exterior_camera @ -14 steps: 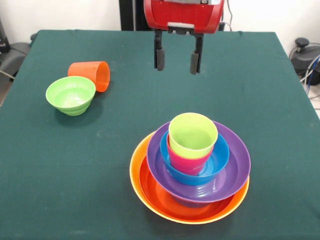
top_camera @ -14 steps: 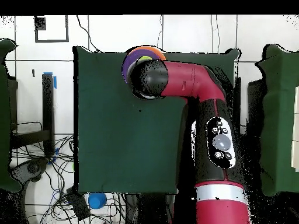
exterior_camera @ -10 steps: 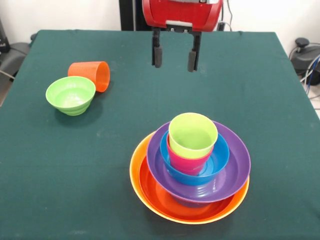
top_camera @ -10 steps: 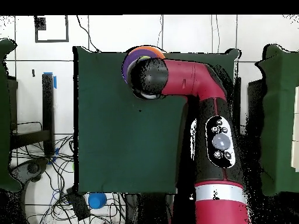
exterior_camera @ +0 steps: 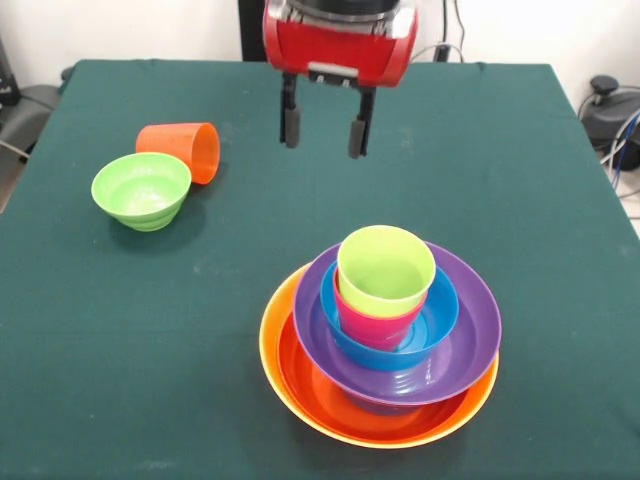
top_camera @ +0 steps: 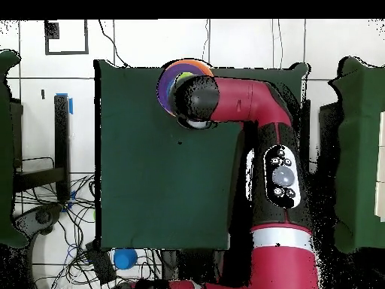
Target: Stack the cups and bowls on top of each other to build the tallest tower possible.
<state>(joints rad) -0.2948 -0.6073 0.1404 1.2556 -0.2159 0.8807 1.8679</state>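
The tower (exterior_camera: 380, 345) stood nearest on the green worktop (exterior_camera: 520, 180): yellow-orange, red-orange, purple and blue bowls, then pink and lime cups. Further back left, the small green bowl (exterior_camera: 141, 190) touched the toppled orange cup (exterior_camera: 182, 150). Beyond, the hand (exterior_camera: 324, 129) hung spread and empty.

A robotics lab or test room: a table (exterior_camera: 120, 330) draped in dark green cloth stands on a pale tiled floor (top_camera: 143, 45) marked with black tape lines. Beside the table, loose cables (top_camera: 53, 203) tangle across the floor near a blue ball (top_camera: 125, 258). A red and black robot arm (top_camera: 278, 173) reaches over the table from a pedestal at its edge.
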